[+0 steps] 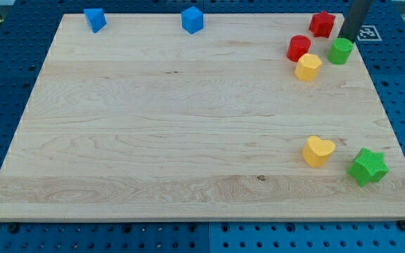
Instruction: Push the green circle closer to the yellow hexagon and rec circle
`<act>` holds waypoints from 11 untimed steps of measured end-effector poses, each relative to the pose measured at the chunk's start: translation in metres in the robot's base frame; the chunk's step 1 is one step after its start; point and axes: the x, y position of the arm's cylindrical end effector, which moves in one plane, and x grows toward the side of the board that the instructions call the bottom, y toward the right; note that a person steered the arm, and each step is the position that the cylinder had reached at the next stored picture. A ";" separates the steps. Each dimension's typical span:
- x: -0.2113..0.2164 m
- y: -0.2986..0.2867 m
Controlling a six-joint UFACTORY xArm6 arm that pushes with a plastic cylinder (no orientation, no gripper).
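Observation:
The green circle (341,50) sits near the board's top right corner. My tip (344,39) stands right behind it, at its top edge, the dark rod rising to the view's top. The yellow hexagon (308,67) lies just left of and below the green circle, a small gap apart. The red circle (299,48) sits directly above and left of the hexagon, nearly touching it.
A red star (322,24) lies at the top edge, left of the rod. A yellow heart (318,151) and a green star (368,166) sit at the bottom right. Two blue blocks (95,20) (193,20) lie along the top edge. The wooden board (153,126) rests on a blue pegboard.

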 end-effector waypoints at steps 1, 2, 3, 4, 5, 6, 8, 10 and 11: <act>0.012 0.010; 0.036 0.010; 0.035 0.003; 0.031 -0.021; 0.031 -0.038; 0.030 -0.047; 0.030 -0.047; 0.030 -0.043; 0.030 -0.040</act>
